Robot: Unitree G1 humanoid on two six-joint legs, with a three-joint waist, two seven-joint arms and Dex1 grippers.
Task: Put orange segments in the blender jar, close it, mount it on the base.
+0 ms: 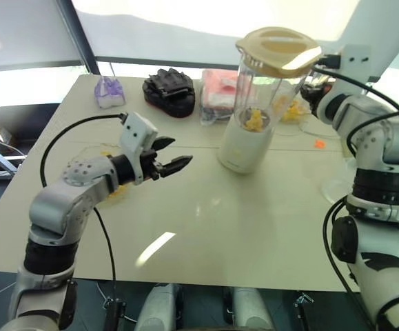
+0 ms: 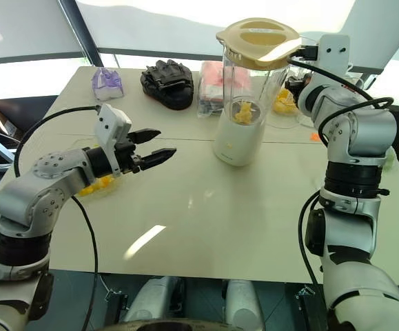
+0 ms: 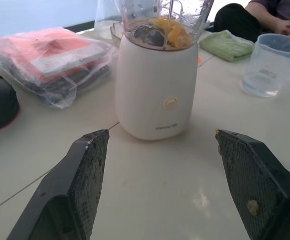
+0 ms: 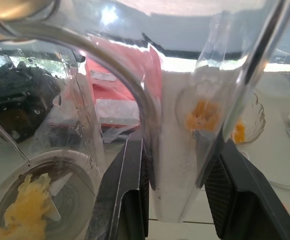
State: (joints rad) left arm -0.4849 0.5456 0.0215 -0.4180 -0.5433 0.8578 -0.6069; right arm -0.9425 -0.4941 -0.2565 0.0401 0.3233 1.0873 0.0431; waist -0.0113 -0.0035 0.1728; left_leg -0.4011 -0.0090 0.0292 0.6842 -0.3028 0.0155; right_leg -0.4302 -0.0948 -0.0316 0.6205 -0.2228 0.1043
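One blender jar (image 2: 251,79), one lid (image 2: 258,40), one base (image 2: 235,141), two glass bowls (image 4: 257,112), one black glove (image 2: 168,83), one wrapped packet (image 2: 211,86).

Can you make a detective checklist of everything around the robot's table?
Surface: beige table; one tiny orange bit by the right arm.
Job's things: blender jar stands on the white base, tan lid on top, orange segments inside; spare segments lie under the left arm.
Clutter: black glove-like thing, plastic-wrapped pink packet, purple item, green cloth, clear measuring cup.
Grippers: left gripper open, hovering, aimed at the base; right gripper shut on the jar handle.
Cables: black cable loops from the left wrist.
Surroundings: bright window; a person's arm beyond the table.
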